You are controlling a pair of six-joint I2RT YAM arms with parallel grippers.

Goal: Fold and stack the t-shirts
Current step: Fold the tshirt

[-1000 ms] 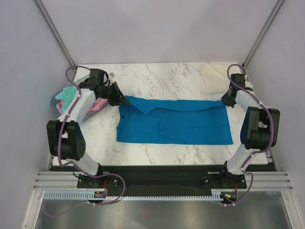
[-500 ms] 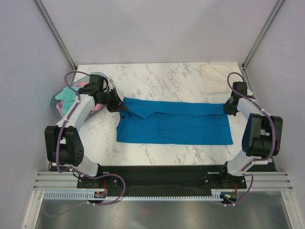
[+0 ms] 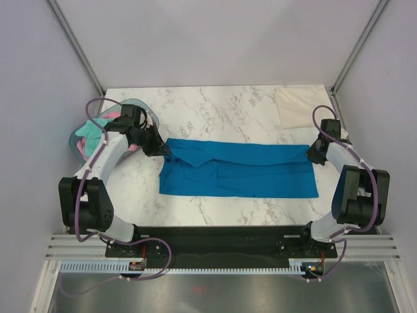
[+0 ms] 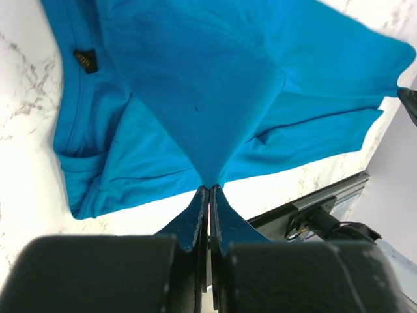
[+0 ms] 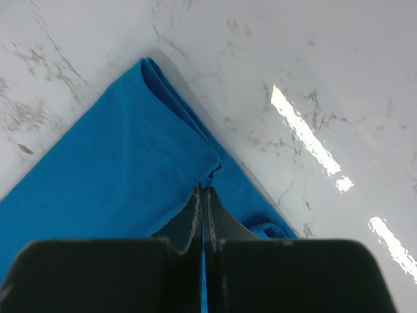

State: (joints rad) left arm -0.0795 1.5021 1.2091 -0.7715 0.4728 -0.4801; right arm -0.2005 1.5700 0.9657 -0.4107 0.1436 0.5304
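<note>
The bright blue t-shirt (image 3: 238, 171) lies spread lengthwise across the middle of the marble table (image 3: 221, 107), its far edge pinched at either end by the left tool (image 3: 167, 151) and right tool (image 3: 309, 152), both clamped on the cloth.

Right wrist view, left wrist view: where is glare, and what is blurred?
Right wrist view: bright glare streaks on the marble table beside the blue t-shirt; the right pincer blurs at its dark base. Left wrist view: no glare; the left pincer blurs likewise, cloth sharp.
</note>
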